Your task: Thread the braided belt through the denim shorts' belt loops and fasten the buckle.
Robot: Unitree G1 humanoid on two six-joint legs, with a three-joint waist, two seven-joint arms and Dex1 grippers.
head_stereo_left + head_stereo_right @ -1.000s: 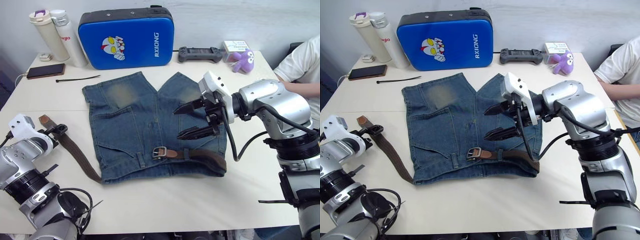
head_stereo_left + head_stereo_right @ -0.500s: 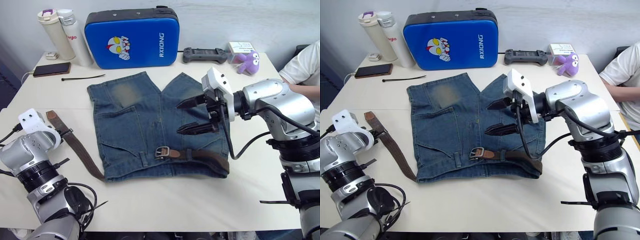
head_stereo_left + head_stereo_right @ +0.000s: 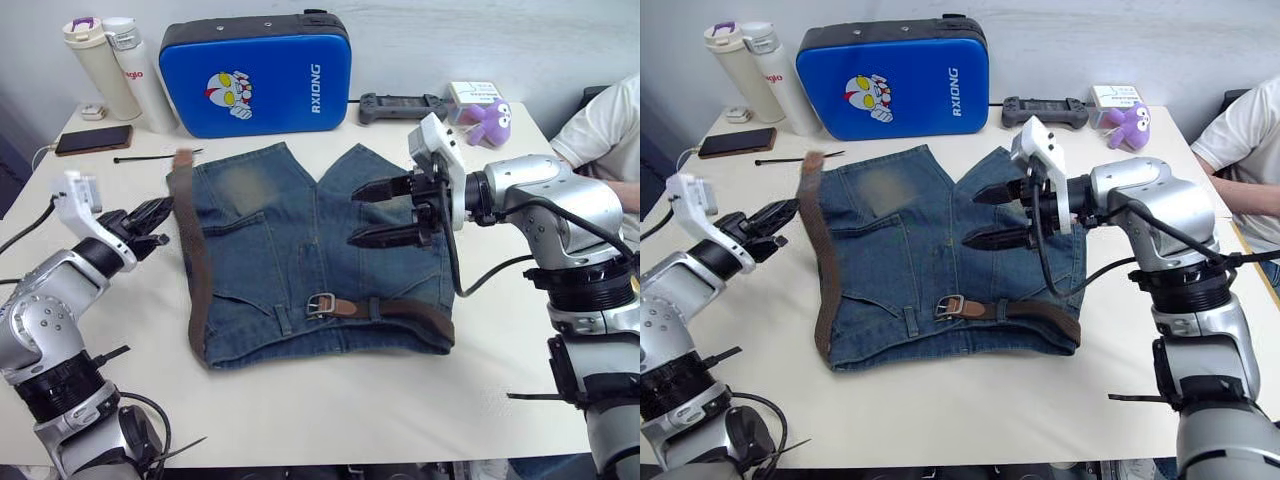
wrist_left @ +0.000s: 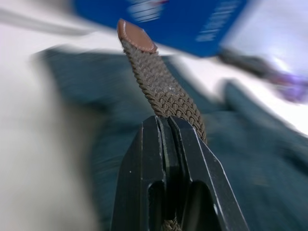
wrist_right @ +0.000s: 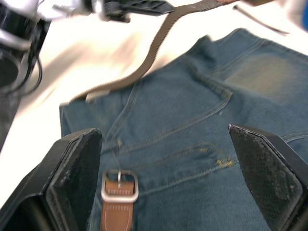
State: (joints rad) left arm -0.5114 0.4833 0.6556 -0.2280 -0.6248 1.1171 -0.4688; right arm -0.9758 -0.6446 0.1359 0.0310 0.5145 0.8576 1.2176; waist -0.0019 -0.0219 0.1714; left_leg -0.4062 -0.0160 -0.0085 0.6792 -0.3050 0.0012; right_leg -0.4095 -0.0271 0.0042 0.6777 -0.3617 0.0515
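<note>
Left hand (image 3: 150,218): centre left of the frame, fingers clenched on the braided belt (image 3: 190,250) near its free brown tip, lifting that end over the left edge of the denim shorts (image 3: 300,250). Right hand (image 3: 372,212): centre right, fingers spread wide, grasping nothing, hovering above the shorts' right leg. Shorts: flat on the white surface (image 3: 330,410), mid-frame. Buckle (image 3: 320,304): silver, on the waistband, lower centre, strap running right to the waistband's end.
</note>
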